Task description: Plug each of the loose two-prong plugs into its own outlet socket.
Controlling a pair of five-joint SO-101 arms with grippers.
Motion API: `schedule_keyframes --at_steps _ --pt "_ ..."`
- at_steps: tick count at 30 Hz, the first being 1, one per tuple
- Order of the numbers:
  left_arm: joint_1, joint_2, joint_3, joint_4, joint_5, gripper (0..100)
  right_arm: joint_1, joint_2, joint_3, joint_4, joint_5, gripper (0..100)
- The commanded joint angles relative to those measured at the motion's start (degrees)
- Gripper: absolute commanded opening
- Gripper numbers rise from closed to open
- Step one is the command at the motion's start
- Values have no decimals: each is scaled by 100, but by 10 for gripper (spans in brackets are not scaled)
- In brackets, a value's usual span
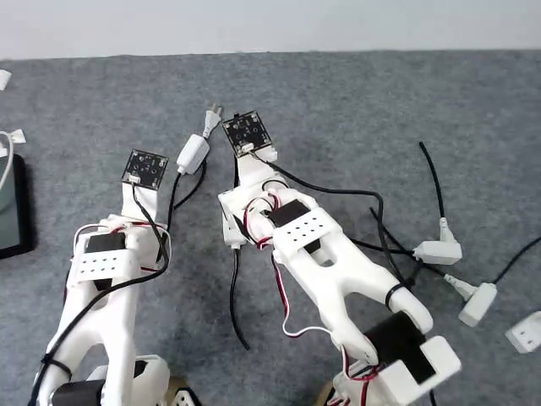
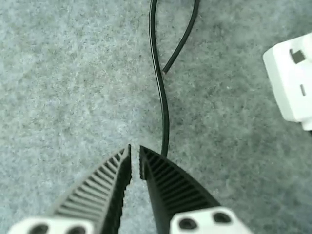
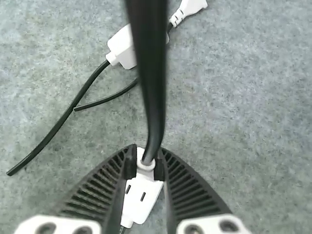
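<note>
Right gripper (image 3: 145,157): we log jaws clamped on white connector (image 3: 139,192); left gripper (image 2: 135,149) closed, empty, beside black cable (image 2: 161,97).

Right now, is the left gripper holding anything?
No, the left gripper is closed on nothing; the black cable lies on the carpet outside it.

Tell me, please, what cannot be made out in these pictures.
High view: the wrist camera hides the right gripper and its held plug.
Right wrist view: the loose plug is cut off by the edge, prongs unseen.
Left wrist view: the loose socket is cut off by the edge.
</note>
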Motion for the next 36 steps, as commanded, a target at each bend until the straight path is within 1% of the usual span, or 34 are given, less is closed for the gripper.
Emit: schedule_keyframes --at_steps 1,18,23,31,36 --pt "44 9 -295 18 -53 27 66 92 -404 -127 -9 8" --pt "44 9 -251 0 -62 27 215 127 -440 -84 0 8" --pt "44 9 -251 -9 -62 27 207 119 -527 365 -9 8" --pt "44 9 -251 -9 -62 27 189 180 -527 374 -9 8" --pt "35 9 -251 -9 -62 27 180 180 -290 664 -9 8"
